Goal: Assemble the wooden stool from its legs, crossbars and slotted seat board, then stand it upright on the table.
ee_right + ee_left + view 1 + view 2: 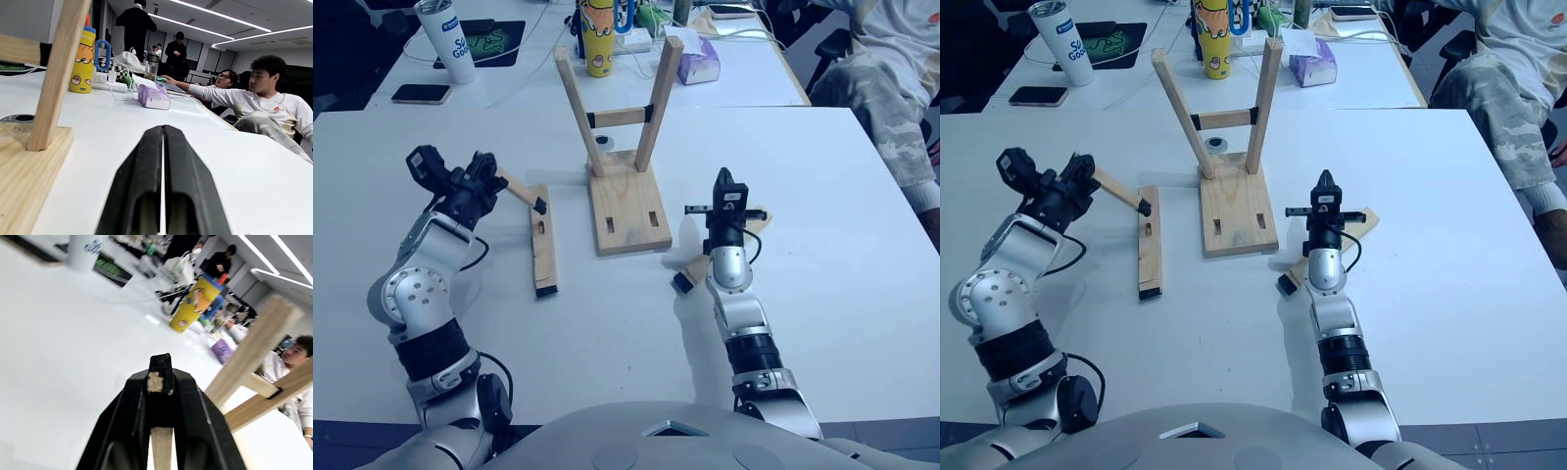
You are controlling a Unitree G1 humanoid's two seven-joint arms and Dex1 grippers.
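Note:
The slotted seat board (628, 211) lies flat mid-table with two legs (578, 108) standing up from its far end, joined by a crossbar (619, 117). My left gripper (487, 182) is shut on a short wooden crossbar (521, 193) with a black tip; that tip hangs just above a loose leg (544, 245) lying left of the board. In the left wrist view the fingers (132, 401) clamp that crossbar (161, 450). My right gripper (725, 178) is shut and empty, hovering over another loose leg (697, 266) right of the board. Its closed fingers (142, 161) point past the board (24, 171).
On the far table stand a yellow cup (599, 39), a white tumbler (445, 39), a phone (421, 94) and a purple tissue pack (698, 64). A small dark disc (603, 142) lies behind the board. A person sits beyond the right table edge (891, 88).

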